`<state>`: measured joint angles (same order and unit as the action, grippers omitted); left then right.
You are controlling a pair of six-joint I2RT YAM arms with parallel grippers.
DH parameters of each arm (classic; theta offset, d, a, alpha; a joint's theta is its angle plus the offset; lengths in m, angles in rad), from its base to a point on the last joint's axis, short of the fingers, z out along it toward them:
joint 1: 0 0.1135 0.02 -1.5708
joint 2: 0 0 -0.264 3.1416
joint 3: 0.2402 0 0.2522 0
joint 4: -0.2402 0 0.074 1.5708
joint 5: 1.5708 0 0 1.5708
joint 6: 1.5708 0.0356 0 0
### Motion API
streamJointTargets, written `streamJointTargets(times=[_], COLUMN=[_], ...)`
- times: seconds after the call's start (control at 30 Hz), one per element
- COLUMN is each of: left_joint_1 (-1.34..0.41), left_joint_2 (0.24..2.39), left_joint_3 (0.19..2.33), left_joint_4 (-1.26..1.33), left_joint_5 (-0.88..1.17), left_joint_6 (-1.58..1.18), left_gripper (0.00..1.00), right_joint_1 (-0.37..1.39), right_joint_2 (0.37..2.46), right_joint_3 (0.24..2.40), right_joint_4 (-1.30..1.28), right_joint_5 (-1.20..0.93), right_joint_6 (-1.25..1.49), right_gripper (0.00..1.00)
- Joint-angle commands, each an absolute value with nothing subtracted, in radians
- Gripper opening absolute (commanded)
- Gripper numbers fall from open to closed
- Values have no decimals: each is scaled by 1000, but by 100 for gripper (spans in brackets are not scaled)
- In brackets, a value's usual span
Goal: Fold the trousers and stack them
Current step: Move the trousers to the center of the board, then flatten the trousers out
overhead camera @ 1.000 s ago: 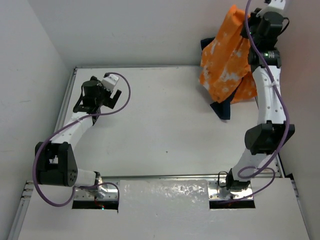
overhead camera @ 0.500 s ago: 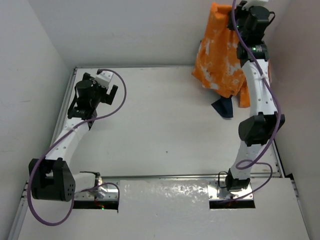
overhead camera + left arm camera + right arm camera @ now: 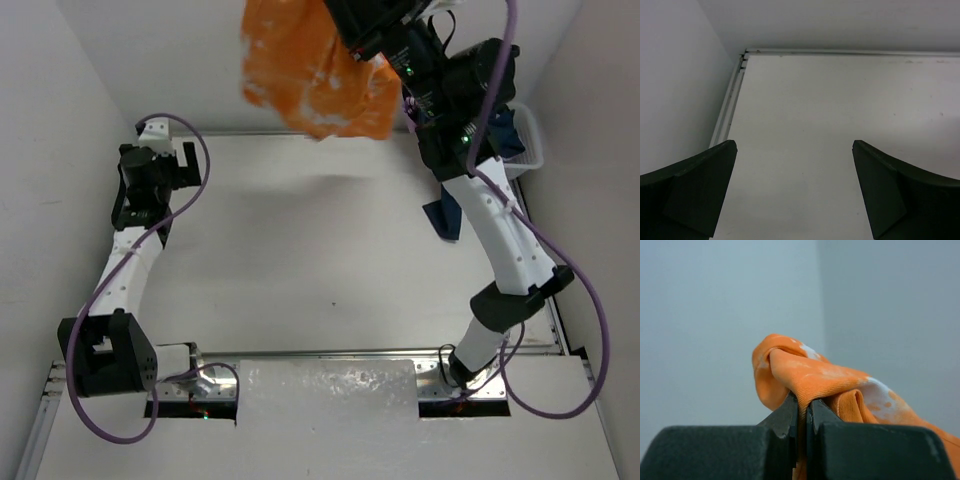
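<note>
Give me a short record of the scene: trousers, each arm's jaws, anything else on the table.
trousers: bunched, hanging in the air above the table
right jaws: shut on a fold of the trousers
left jaws: open, empty, over bare table at far left
other: dark blue cloth on the table, right side

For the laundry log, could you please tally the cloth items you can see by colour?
Orange trousers: 1, pinched in the shut jaws of the right gripper.
Dark blue cloth: 1, on the table, partly hidden.
Total: 2. A blue patch at the right edge is too hidden to count.
</note>
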<state>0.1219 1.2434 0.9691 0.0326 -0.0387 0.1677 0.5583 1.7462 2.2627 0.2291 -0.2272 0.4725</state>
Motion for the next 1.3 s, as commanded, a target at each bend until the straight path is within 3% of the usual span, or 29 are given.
streamJointTargets(times=[0.0,0.2,0.33,0.4,0.43,0.47,0.5,0.57,0.6,0.67,0.8,0.83,0.87,0.9,0.93,1.0,1.03,1.17,1.27], left_joint_1=[149,235,247,245,245,245,245,245,245,247,248,247,248,249,249,247,247,244,242], left_joint_2=[1203,1158,1134,1126,1123,1123,1121,1129,1140,1198,1353,1376,1402,1407,1414,1425,1436,1453,1482], left_joint_3=[1031,1091,1141,1160,1175,1181,1178,1170,1166,1186,1278,1273,1252,1189,1157,1088,1078,1042,996], left_joint_4=[103,109,58,3,-24,-70,-89,-144,-172,-332,-705,-762,-799,-793,-767,-756,-755,-721,-660], left_joint_5=[-116,-242,-288,-256,-194,-145,-33,55,110,170,349,397,390,352,330,302,304,359,347], left_joint_6=[77,104,156,176,179,207,224,262,277,361,569,622,687,716,747,827,847,936,950], left_gripper=[100,100,100,100,100,100,99,95,92,85,74,71,70,70,71,75,78,84,85], right_joint_1=[563,554,431,346,327,315,308,313,316,321,431,466,507,588,630,762,799,952,1037], right_joint_2=[1695,1628,1608,1649,1682,1724,1832,1946,1994,2031,1847,1812,1760,1743,1726,1735,1749,1856,1946], right_joint_3=[2206,1785,1479,1380,1381,1402,1511,1670,1816,1880,1676,1640,1600,1527,1497,1439,1433,1448,1489], right_joint_4=[414,244,167,158,141,55,-31,-337,-435,-556,-471,-457,-428,-411,-381,-367,-362,-373,-377], right_joint_5=[-308,-226,-205,-251,-276,-303,-334,-313,-272,-154,-2,9,5,6,5,-49,-61,-104,-57], right_joint_6=[578,552,636,670,655,619,495,313,278,229,126,98,60,61,58,8,8,-50,-51], right_gripper=[0,0,0,5,13,47,68,98,99,99,99,79,50,12,0,5,27,67,77])
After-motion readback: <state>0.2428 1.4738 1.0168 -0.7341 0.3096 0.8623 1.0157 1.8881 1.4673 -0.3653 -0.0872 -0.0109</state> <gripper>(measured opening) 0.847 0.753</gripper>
